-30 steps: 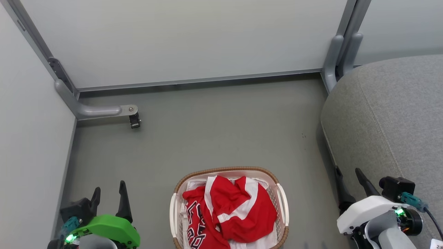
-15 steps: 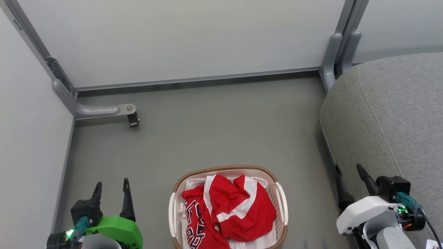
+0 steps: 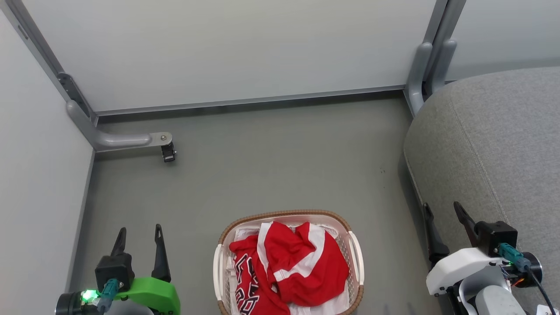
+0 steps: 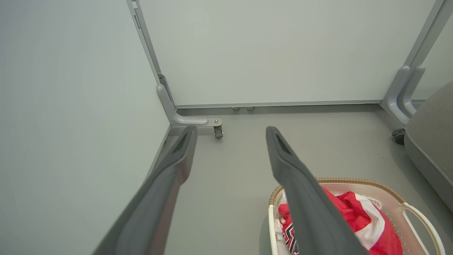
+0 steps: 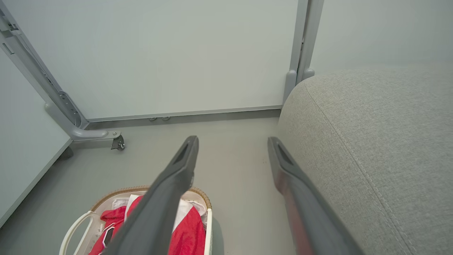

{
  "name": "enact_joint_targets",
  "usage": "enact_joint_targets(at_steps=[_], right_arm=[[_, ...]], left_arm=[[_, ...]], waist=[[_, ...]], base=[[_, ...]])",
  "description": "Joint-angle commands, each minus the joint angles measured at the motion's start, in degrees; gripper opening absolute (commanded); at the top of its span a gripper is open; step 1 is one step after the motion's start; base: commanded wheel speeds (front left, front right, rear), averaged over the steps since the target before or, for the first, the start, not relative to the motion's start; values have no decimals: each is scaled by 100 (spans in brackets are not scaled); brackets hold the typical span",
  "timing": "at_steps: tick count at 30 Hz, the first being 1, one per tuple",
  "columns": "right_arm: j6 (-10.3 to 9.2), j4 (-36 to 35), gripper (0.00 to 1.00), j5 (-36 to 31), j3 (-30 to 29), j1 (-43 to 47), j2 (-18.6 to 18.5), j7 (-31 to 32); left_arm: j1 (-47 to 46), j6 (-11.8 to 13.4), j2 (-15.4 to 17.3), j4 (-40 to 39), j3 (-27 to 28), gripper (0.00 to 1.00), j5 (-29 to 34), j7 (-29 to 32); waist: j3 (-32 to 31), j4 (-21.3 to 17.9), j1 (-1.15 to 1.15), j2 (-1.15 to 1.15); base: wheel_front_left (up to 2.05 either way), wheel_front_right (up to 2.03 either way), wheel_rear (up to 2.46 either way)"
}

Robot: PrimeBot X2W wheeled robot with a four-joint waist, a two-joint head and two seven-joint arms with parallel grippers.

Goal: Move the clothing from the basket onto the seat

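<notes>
Red clothing (image 3: 291, 267) with white stripes and dark lettering lies crumpled in the white basket (image 3: 354, 253) with a brown rim, on the floor at the bottom centre of the head view. The grey seat (image 3: 494, 144) fills the right side. My left gripper (image 3: 140, 232) stands open to the left of the basket, nothing between its fingers. My right gripper (image 3: 442, 209) is open beside the seat's front edge, right of the basket. The left wrist view has the clothing (image 4: 357, 219) and basket (image 4: 421, 219) at lower right; the right wrist view has the clothing (image 5: 187, 233) at lower left and the seat (image 5: 375, 141) at right.
Pale partition panels wall in the back and left. A grey panel foot with a small caster (image 3: 168, 153) juts onto the floor at left. Another upright post (image 3: 431, 61) stands at the seat's back corner. Grey floor (image 3: 271, 162) lies between basket and back panel.
The left gripper has turned a little at the wrist and shifted slightly right. The right gripper has edged up the picture along the seat's edge. Clothing and basket lie as before.
</notes>
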Motion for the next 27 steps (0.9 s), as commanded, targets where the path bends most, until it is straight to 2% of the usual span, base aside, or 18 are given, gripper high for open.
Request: enact_joint_targets(at_steps=[1,12,17,27], right_arm=[[2,0,100,-131,-28,19,-20,-55],[1,132,100,-457,97,42,-20,-173],[1,138,100,-648,149,-9,-23,-220],[0,-82,100,-626,301,-360,-23,-234]], left_arm=[[107,40,6,-42,45,100,123,-51],[176,-53,-101,37,184,100,604,-169],[150,-177,-135,157,211,100,747,-216],[-262,-824,-265,311,323,100,557,-221]], waist=[[-2,-2,0,0],[23,-25,0,0],[114,-47,0,0],[815,-223,0,0]], base=[[0,0,0],[0,0,0],[0,0,0],[0,0,0]])
